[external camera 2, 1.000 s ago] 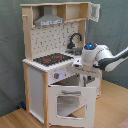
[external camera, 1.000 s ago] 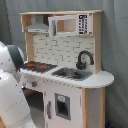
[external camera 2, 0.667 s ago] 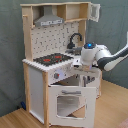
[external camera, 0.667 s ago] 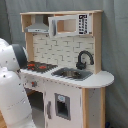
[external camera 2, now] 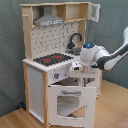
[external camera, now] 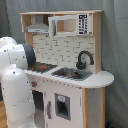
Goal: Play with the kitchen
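The kitchen [external camera 2: 55, 65] stands on a wood floor [external camera 2: 107, 107] against a grey backdrop [external camera: 115, 50], filling the middle of both exterior views. Its hood [external camera 2: 49, 20] sits at 12 o'clock above the stove [external camera 2: 51, 59], with the faucet [external camera 2: 75, 39] and sink [external camera: 72, 74] beside it on the counter. In the second exterior view the oven door [external camera 2: 67, 102] hangs open, swung sideways and out toward the camera at 6 o'clock of the stove. That suggests the play is centred on the oven front, and an open door leaves the knob panel [external camera 2: 60, 75] and the cavity free to reach.

The arm [external camera 2: 112, 52] comes in from 3 o'clock in the second exterior view, its wrist bent so the gripper [external camera 2: 84, 70] points down in front of the counter edge. Probably it is held there to work at the oven's top edge or the knobs. The fingers are spread, but whether they touch anything cannot be told.

Relative to the gripper, the stove lies at about 10 o'clock, the knob panel just beside it at 9 o'clock, and the open door directly below at 6 o'clock. In the first exterior view the arm's white body [external camera: 17, 85] blocks the kitchen's near corner at 8 o'clock, and the gripper is hidden.
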Motion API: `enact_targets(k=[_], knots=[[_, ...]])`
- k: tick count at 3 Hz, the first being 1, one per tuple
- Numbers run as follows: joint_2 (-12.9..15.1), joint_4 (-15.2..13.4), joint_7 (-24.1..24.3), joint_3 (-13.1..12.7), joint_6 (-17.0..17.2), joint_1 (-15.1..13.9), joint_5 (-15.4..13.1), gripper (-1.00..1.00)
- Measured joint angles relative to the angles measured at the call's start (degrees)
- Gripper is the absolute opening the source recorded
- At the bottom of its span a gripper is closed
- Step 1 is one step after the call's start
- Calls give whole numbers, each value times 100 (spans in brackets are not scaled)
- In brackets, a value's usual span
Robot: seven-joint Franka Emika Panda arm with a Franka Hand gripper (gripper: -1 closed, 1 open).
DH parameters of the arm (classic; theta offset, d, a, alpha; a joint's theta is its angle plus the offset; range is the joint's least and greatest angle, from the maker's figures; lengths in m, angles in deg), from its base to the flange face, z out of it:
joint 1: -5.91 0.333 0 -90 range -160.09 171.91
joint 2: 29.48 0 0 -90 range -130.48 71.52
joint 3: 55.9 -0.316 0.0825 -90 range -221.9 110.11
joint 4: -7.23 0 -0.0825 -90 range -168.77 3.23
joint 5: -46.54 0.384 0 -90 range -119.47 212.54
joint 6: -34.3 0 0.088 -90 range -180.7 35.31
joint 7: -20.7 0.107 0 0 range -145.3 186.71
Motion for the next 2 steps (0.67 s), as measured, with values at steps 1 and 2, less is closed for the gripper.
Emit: enact_targets(k=[1,2], knots=[[418,-204,-406,33,-10,-36,-8,100],[828,-431,-709,147,34,-81,-60,100]])
